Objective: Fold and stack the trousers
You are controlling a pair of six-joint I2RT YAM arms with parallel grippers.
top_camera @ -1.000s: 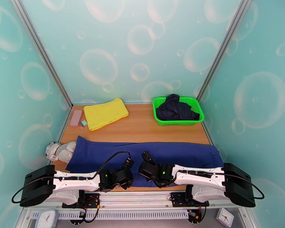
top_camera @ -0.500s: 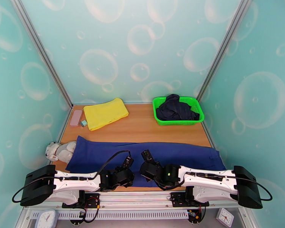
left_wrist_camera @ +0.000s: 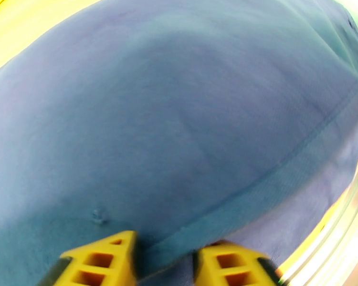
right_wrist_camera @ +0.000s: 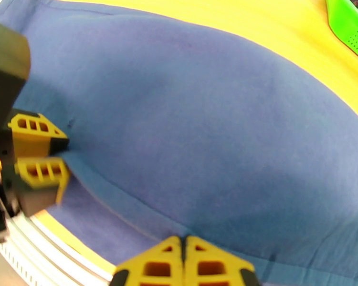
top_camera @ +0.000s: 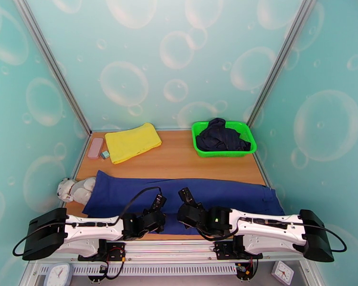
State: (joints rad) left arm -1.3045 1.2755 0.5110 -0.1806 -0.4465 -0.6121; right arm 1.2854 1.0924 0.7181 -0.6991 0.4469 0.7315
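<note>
Blue trousers (top_camera: 226,194) spread flat along the table's (top_camera: 179,160) near edge, my left gripper (left_wrist_camera: 164,253) is open around their near hem just beside my right gripper (right_wrist_camera: 184,251), clamped fully shut there, likely so the 2 can lift it into a fold.

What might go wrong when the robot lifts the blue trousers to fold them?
1. The left gripper is still open at the near edge of the trousers, so the cloth might slip out.
2. The right gripper is shut tight at that same edge, and I cannot tell if it caught any cloth. That side might stay flat.
3. The plush toy lies right beside the trousers' left end and might get dragged along.
</note>
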